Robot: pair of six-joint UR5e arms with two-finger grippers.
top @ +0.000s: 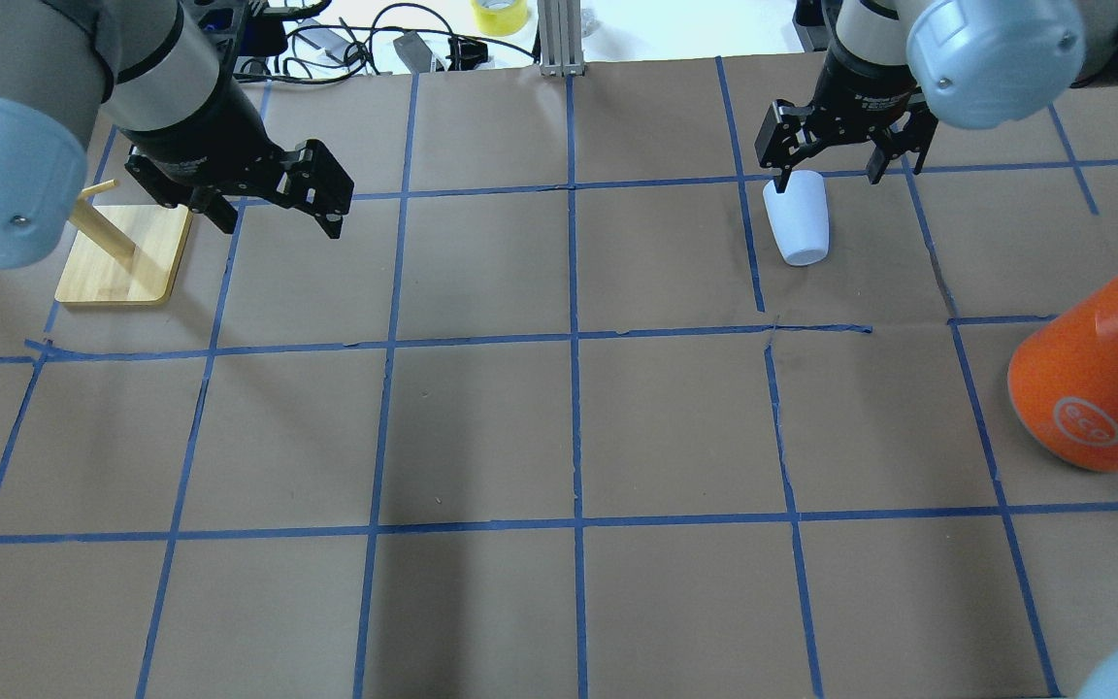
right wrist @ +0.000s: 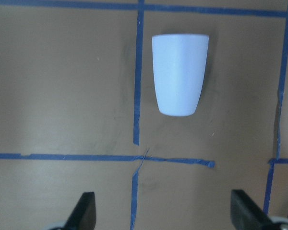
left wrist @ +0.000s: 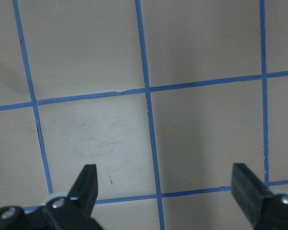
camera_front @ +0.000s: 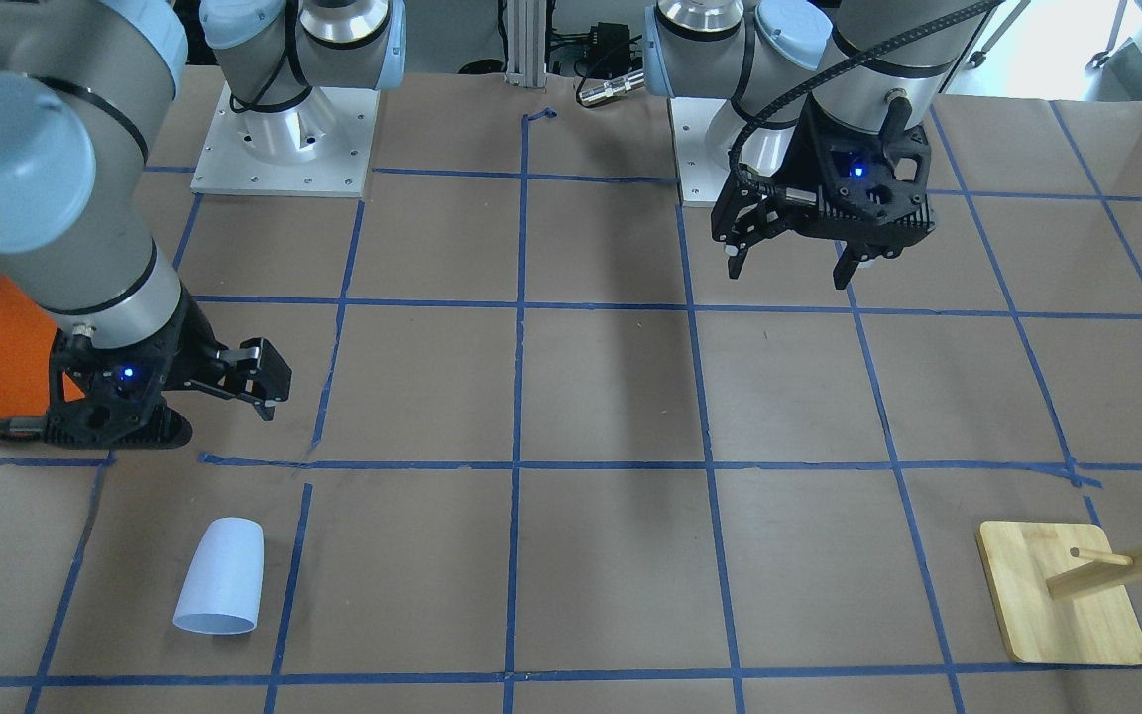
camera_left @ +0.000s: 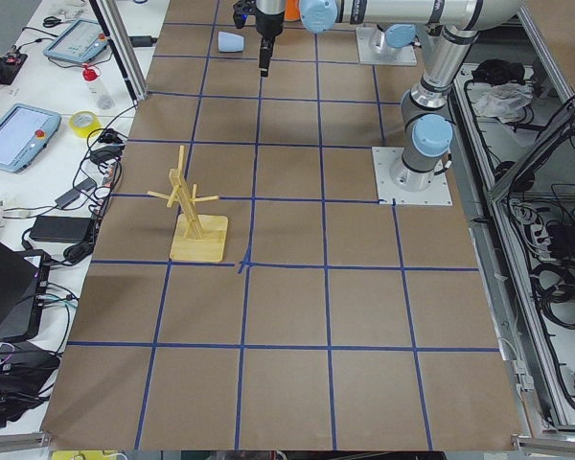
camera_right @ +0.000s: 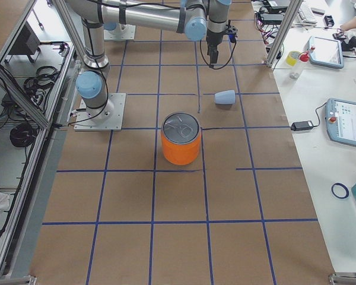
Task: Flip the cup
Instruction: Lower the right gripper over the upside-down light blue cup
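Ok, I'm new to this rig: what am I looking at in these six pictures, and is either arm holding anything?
You see two robot arms bolted to a table covered in brown paper with a blue tape grid. Each arm ends in a two-finger claw. Four pictures come from fixed cameras: one faces the robot, one looks over its shoulders, and one sits at each end of the table. The last two come from cameras on the wrists, looking down past the fingers.

On the table a cup lies on its side, wide rim pointing away from the robot. There is also an orange can and a wooden rack.

Neither arm holds anything. The right gripper hovers open near the cup without touching it. The left gripper hangs open over bare table.
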